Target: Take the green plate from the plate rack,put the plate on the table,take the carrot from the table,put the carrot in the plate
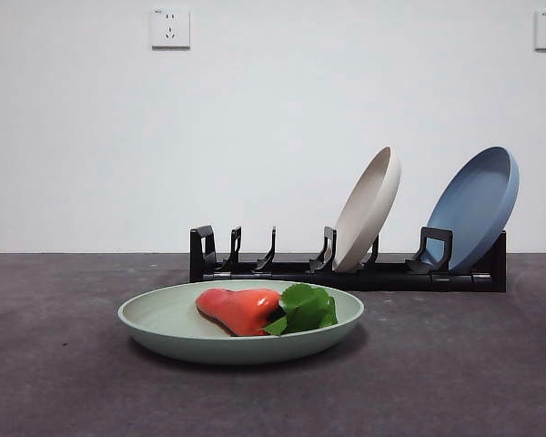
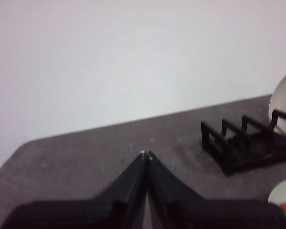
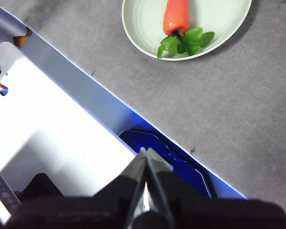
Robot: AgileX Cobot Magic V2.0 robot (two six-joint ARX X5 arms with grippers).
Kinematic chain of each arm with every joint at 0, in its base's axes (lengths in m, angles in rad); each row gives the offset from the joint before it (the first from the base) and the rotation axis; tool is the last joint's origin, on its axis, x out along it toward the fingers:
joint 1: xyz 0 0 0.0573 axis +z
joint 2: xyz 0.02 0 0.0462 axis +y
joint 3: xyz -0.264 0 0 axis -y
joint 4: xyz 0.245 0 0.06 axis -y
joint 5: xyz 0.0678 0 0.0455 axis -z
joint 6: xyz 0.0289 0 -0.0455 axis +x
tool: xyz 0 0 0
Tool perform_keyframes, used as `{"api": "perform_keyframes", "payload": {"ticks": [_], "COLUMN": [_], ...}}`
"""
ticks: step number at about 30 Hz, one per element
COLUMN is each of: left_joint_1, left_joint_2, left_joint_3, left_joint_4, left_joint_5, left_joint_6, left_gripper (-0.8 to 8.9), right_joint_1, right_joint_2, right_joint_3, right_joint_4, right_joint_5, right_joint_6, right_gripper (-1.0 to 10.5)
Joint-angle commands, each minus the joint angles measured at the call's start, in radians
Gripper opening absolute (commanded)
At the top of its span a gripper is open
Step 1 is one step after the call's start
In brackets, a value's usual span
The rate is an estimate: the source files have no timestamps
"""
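The green plate lies flat on the table in front of the plate rack. The carrot lies in the plate, its green leaves pointing right. Plate and carrot also show in the right wrist view, and a plate edge in the left wrist view. My left gripper is shut and empty, above the table left of the rack. My right gripper is shut and empty, over the table's edge, away from the plate. Neither arm shows in the front view.
A beige plate and a blue plate stand tilted in the rack's right slots. A white and blue structure borders the table in the right wrist view. Two wall sockets are on the white wall.
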Motion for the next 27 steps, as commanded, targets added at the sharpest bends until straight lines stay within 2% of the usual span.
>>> {"api": "perform_keyframes", "payload": {"ticks": [1, 7, 15, 19, 27], "left_joint_1": [0.006, 0.009, 0.009, 0.009, 0.009], "left_joint_2": [-0.035, -0.073, -0.110, -0.140, -0.140], "left_joint_3": [-0.061, -0.142, -0.151, -0.150, -0.150], "left_joint_4": [0.011, -0.023, -0.222, -0.204, -0.213], "left_joint_5": [-0.002, -0.001, 0.002, 0.005, 0.000], "left_joint_6": [0.005, -0.048, -0.076, -0.145, -0.145], "left_gripper": [-0.03, -0.03, -0.03, -0.03, -0.03], "right_joint_1": [0.002, 0.002, 0.002, 0.002, 0.002], "right_joint_2": [-0.002, -0.002, -0.002, -0.002, -0.002], "right_joint_3": [0.002, 0.002, 0.002, 0.002, 0.002], "right_joint_4": [0.003, 0.003, 0.003, 0.003, 0.002], "right_joint_5": [0.003, 0.003, 0.003, 0.003, 0.003], "right_joint_6": [-0.005, -0.005, -0.005, -0.005, -0.005], "right_gripper": [0.0, 0.0, 0.0, 0.0, 0.0]}}
